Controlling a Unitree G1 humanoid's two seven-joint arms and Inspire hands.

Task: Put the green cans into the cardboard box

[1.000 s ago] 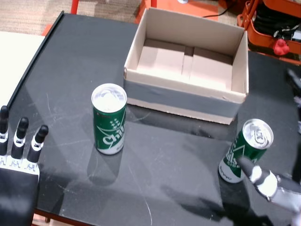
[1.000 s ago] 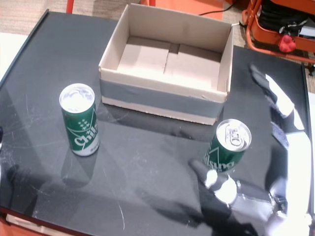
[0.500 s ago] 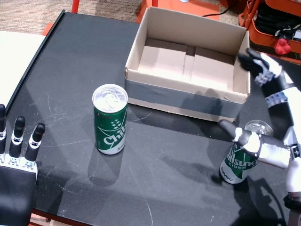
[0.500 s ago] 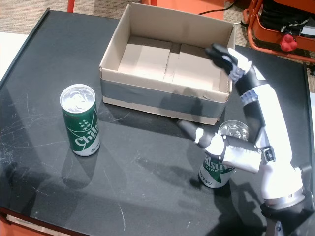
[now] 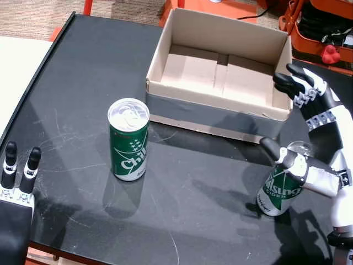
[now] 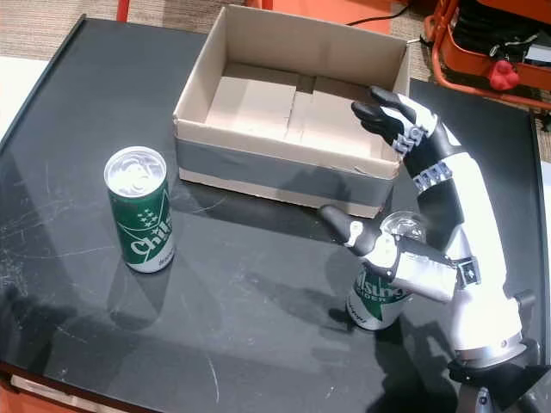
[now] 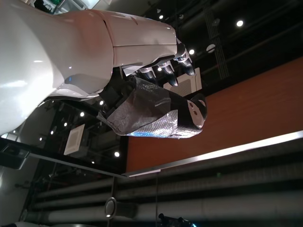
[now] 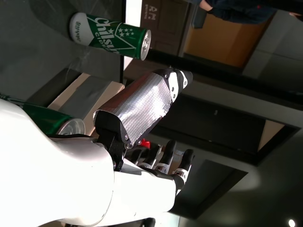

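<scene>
Two green cans stand upright on the black table. One green can (image 5: 128, 141) (image 6: 138, 211) is left of centre, in front of the cardboard box (image 5: 209, 113) (image 6: 275, 168), which is open and holds nothing. The other green can (image 5: 281, 190) (image 6: 379, 297) stands at the front right. My right hand (image 5: 325, 118) (image 6: 465, 224) is open above it: the thumb (image 5: 278, 154) hovers over the can and the straight fingers (image 5: 298, 85) reach over the box's right corner. My left hand (image 5: 14, 187) (image 7: 156, 113) is open at the bottom left, holding nothing.
The black table (image 5: 83, 72) runs to a front edge just below both hands. An orange cart (image 5: 325, 33) with a red object (image 5: 330, 54) stands beyond the back right corner. A pale surface (image 5: 16, 72) borders the table on the left.
My right hand moved in from the lower right edge and came above the right can, thumb in front, fingers behind. My left hand shifted left in the view.
</scene>
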